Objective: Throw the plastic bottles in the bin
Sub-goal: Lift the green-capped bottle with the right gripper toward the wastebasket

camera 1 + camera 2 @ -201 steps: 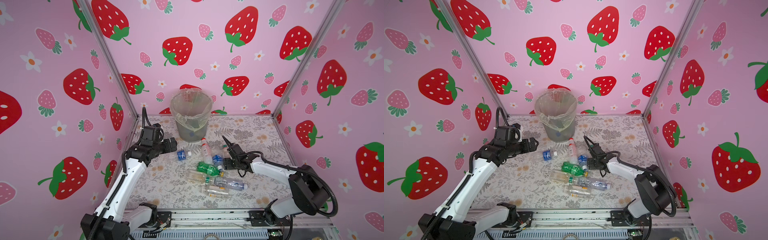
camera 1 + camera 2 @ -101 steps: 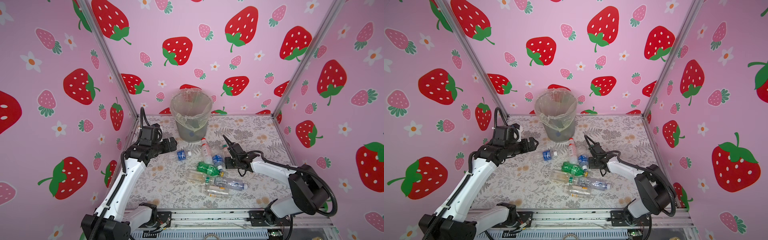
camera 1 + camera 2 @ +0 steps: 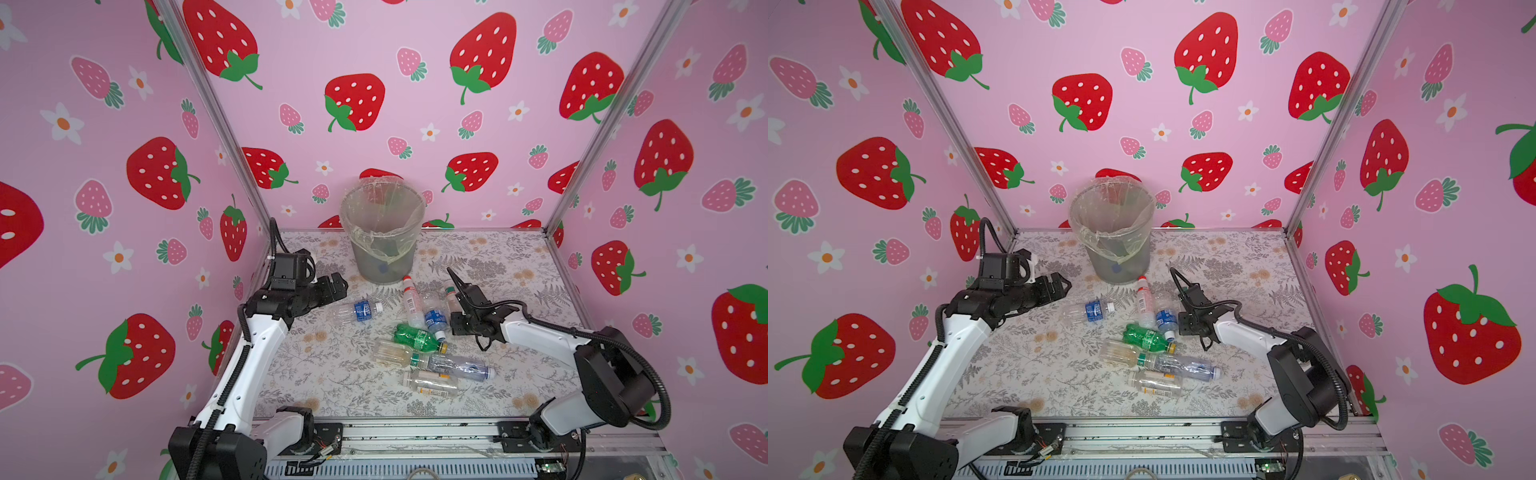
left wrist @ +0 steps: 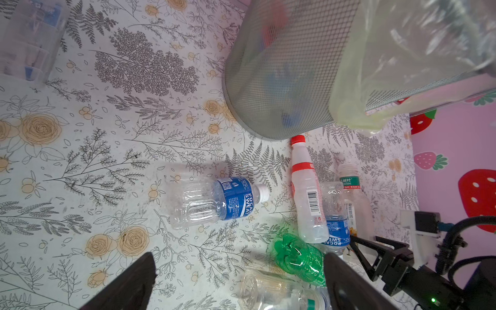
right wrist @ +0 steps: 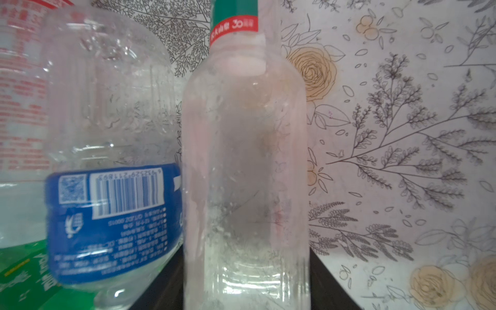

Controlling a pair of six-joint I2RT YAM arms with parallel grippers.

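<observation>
I note the right gripper [image 5: 245, 257] clamped on a clear bottle [image 5: 244, 134] lying on the tabletop [image 5: 402, 107] — left gripper [image 4: 240, 260] wide open, empty, near the bin [image 4: 281, 67].

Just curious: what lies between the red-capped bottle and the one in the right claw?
A clear blue-labelled bottle, lying flat beside the green-collared bottle; the left wrist view shows it.

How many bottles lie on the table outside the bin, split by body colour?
Green bottles: 1
White bottles: 1
Clear bottles: 6
Total: 8 on the table; a blurred clear shape in the left wrist view may be a ninth.
Inside the bin: cannot be counted.
</observation>
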